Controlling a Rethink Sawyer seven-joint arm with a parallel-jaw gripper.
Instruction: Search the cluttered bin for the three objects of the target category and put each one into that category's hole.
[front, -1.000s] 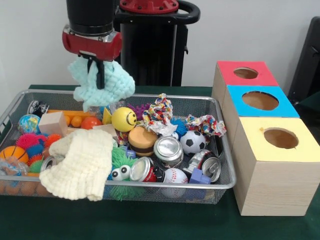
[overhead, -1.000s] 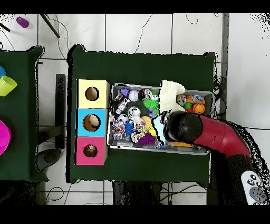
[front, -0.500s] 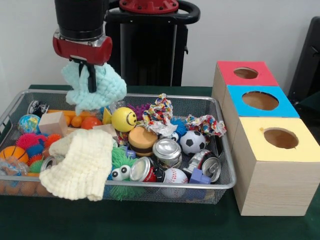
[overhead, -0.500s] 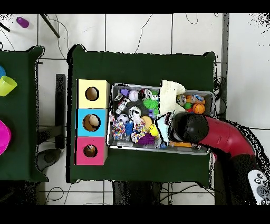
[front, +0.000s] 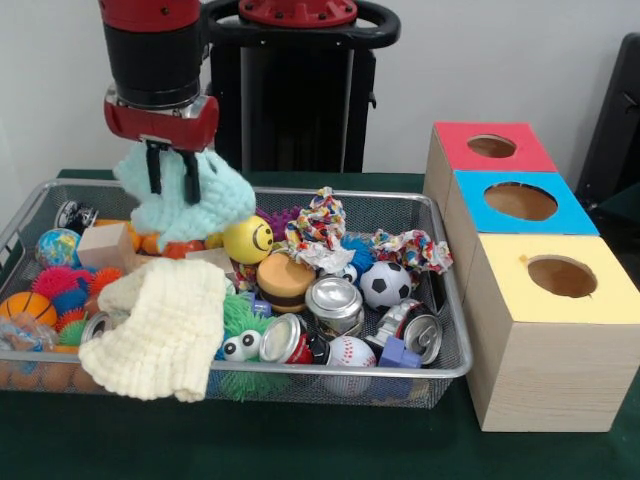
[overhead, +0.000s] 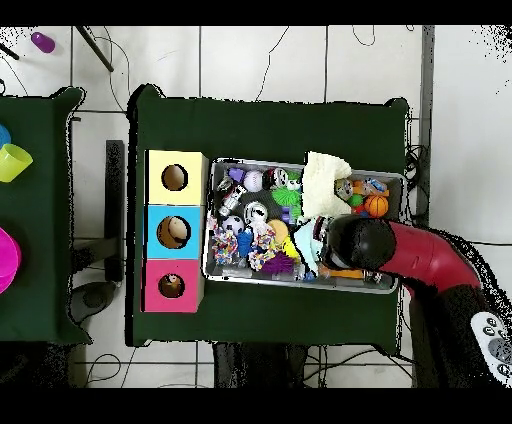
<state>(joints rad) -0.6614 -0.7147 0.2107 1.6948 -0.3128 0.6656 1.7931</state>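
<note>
Dangling fluffy mint knitted cloth (front: 185, 200)

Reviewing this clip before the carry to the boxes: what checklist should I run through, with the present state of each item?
1. Gripper shut on the light blue knitted cloth: ok.
2. Cloth lifted clear of the wire bin contents: not ok, its lower edge hangs at the yellow smiley ball.
3. Nothing else snagged on the cloth: cannot tell.
4. Holes in the red box, blue box and yellow box unobstructed: ok.
5. Which hole takes cloth: cannot tell.
</note>
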